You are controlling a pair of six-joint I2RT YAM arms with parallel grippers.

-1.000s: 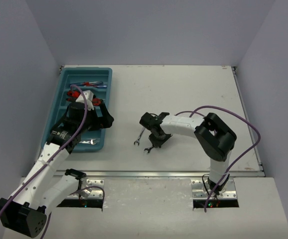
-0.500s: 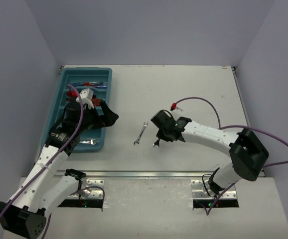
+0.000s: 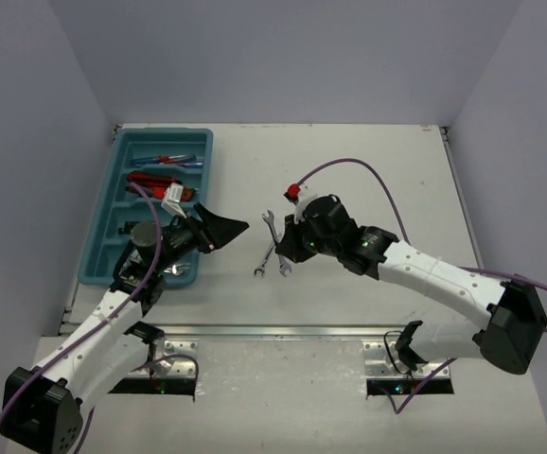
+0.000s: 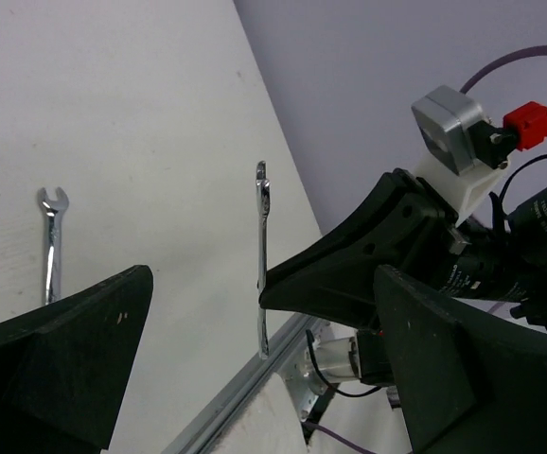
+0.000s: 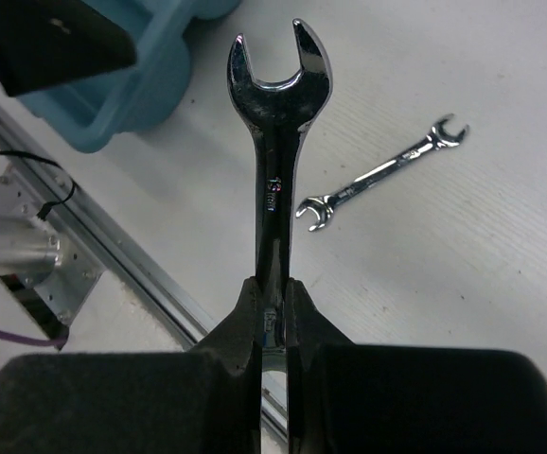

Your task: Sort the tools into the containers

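My right gripper (image 3: 282, 252) (image 5: 273, 284) is shut on a silver open-end wrench (image 3: 271, 230) (image 5: 275, 161) and holds it above the table, near the middle. In the left wrist view the held wrench (image 4: 262, 213) hangs upright, pinched near its lower end. My left gripper (image 3: 224, 232) (image 4: 264, 274) is open and empty, just left of it, jaws facing the wrench. A second silver wrench (image 3: 264, 262) (image 5: 382, 175) (image 4: 52, 248) lies flat on the table under the held one. The teal tray (image 3: 111, 184) (image 5: 132, 90) holds red-and-black pliers (image 3: 150, 180), blue/red screwdrivers (image 3: 167, 159) and a wrench (image 3: 175, 270).
A metal rail (image 3: 302, 329) (image 5: 94, 251) runs along the table's near edge. Purple cables loop over both arms. Grey walls close the table on three sides.
My right gripper has swung left and up with the wrench, away from the near table. My left gripper has left the tray and moved right toward it, jaws open.
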